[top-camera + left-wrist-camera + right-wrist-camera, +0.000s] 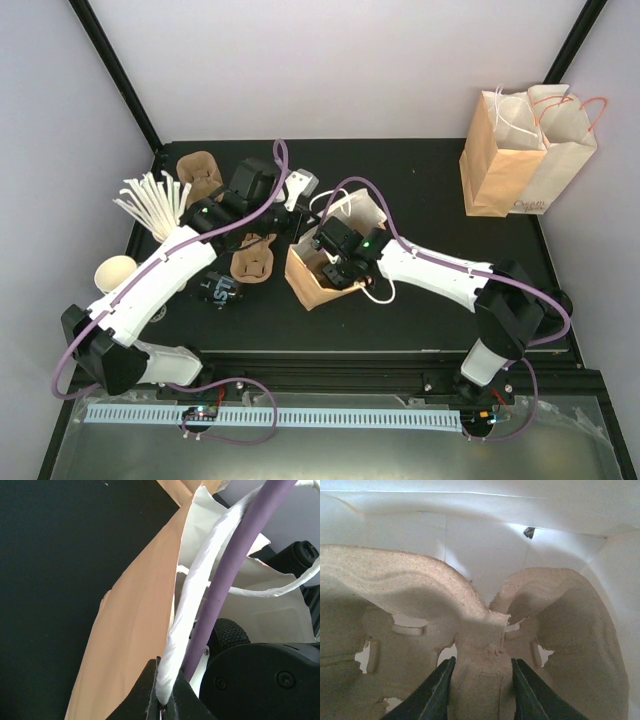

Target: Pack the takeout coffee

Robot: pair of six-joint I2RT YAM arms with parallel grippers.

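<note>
Bag (305,282) centred, left gripper (164,700) extended pinching its handle (196,587), right gripper (483,667) down inside clasping carrier (410,585).

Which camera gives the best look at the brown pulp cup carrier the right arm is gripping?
The right wrist view: the brown pulp cup carrier fills the frame, its ridge between the jaws of the right gripper. From above, the right arm reaching into the brown paper bag hides it; the left wrist view shows none.
</note>
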